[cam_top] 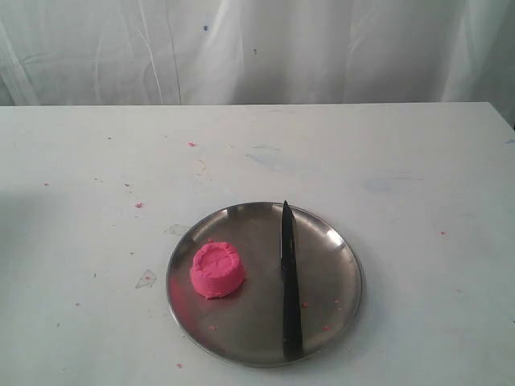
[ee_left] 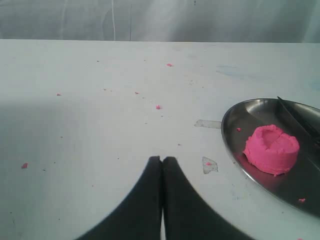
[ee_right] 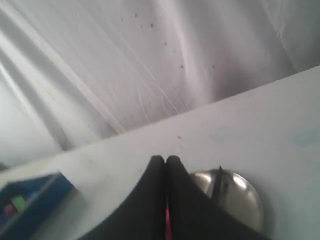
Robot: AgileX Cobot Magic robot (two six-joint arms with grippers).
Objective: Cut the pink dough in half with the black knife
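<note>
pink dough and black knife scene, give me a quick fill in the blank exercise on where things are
1. The pink dough is in ____ piece.
2. The black knife lies on the steel ____.
3. In the exterior view, the dough sits to the ____ of the knife.
4. The left gripper has its jaws ____.

Missing words: one; plate; left; shut

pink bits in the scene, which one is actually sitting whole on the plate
The pink dough, a round dented lump left of the black knife on the steel plate; the rest are tiny crumbs.
</note>
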